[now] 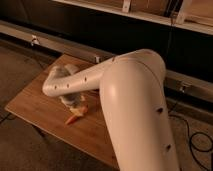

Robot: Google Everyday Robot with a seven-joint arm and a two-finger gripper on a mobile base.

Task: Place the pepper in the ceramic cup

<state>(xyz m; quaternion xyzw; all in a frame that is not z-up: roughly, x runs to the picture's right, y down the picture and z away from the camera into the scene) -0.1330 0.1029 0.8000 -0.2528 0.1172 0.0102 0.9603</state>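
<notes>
- Here, the pincer (73, 103) hangs low over the worktop (30, 107), mostly hidden beneath the arm.
- The pepper (75, 118) lies right beside it; whether it is gripped cannot be told.

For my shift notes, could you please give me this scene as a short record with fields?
table: wooden, on a dark floor
arm: white, reaching across the table
pepper: orange, low at the table's middle
claw: under the arm's end, right beside the pepper
hold: cannot tell whether the pepper is gripped
cup: not visible
task state: pepper not yet in a cup
</notes>
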